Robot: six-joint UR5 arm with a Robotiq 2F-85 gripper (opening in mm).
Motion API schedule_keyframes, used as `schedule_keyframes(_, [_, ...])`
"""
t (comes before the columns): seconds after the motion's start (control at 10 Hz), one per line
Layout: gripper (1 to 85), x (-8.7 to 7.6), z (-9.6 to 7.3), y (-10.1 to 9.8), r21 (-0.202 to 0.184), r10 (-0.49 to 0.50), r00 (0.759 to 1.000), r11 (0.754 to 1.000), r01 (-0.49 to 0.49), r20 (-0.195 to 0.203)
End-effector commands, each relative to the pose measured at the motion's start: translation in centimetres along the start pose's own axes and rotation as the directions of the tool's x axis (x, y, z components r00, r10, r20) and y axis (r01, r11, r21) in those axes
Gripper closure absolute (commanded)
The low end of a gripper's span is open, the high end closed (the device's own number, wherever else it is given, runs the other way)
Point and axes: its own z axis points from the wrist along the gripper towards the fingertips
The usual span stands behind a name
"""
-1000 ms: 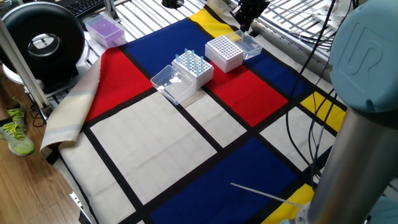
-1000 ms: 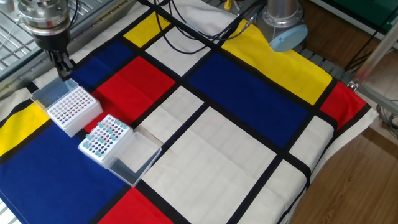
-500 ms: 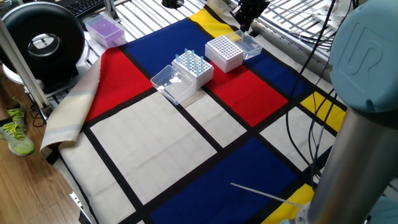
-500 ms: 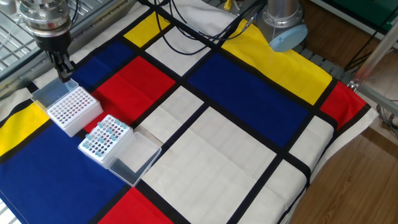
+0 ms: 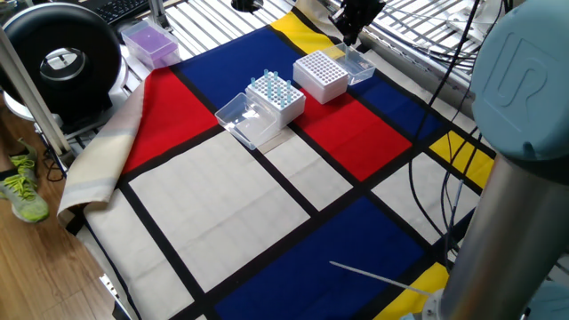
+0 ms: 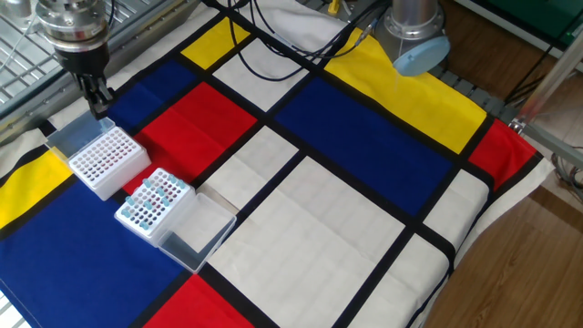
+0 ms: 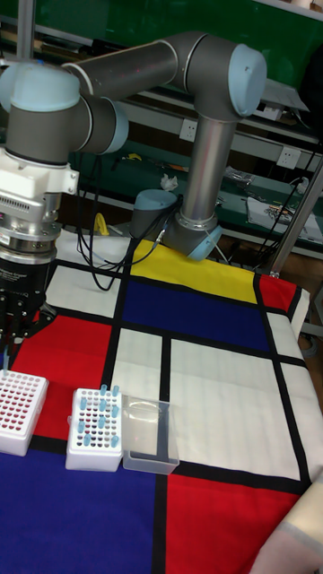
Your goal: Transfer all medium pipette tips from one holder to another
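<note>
Hovering over the far box (image 6: 107, 161), the gripper (image 6: 97, 98) hung with its fingers pointing straight down, an attitude that suited dropping a slender cone into a vertical hole. Its fingers looked drawn close together in the other fixed view, and they pinched a tip; in the tall view it showed pale blue, hanging from them. In the tall fixed view the gripper (image 7: 7, 334) stood just above that box (image 7: 20, 412), near the edge farthest from the near box.

The tips (image 6: 146, 202) stood upright in the near box (image 6: 155, 205), scattered across its grid rather than filling it, their blue tops proud of the white plate so that the fingers could close on them from above. The same tips (image 5: 274, 86) showed in one fixed view, and again in the tall view (image 7: 97, 418). The far box (image 5: 320, 75) showed only empty holes as far as could be seen, which suggested the transfer had barely begun.

Both boxes sat close beside each other on the chequered cloth (image 6: 364, 146), probably to keep each carry short. Each had its clear lid (image 6: 199, 232) folded back flat beside it, the far one's lid (image 6: 76, 134) lying toward the gripper, leaving both grids open to a vertical approach.
</note>
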Motion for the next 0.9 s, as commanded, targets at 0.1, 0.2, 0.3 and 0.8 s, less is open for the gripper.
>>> schedule_keyframes(0.1, [84.0, 0.40, 0.00, 0.15, -0.021, 0.006, 1.000, 1.000, -0.005, 0.010])
schedule_keyframes(0.2, [84.0, 0.47, 0.07, 0.13, -0.026, 0.001, 1.000, 1.000, 0.000, 0.012])
schedule_keyframes(0.3, [84.0, 0.53, 0.13, 0.05, -0.027, -0.004, 1.000, 1.000, 0.004, 0.014])
schedule_keyframes(0.8, [84.0, 0.80, 0.43, -0.27, -0.044, -0.018, 1.000, 0.999, 0.019, 0.022])
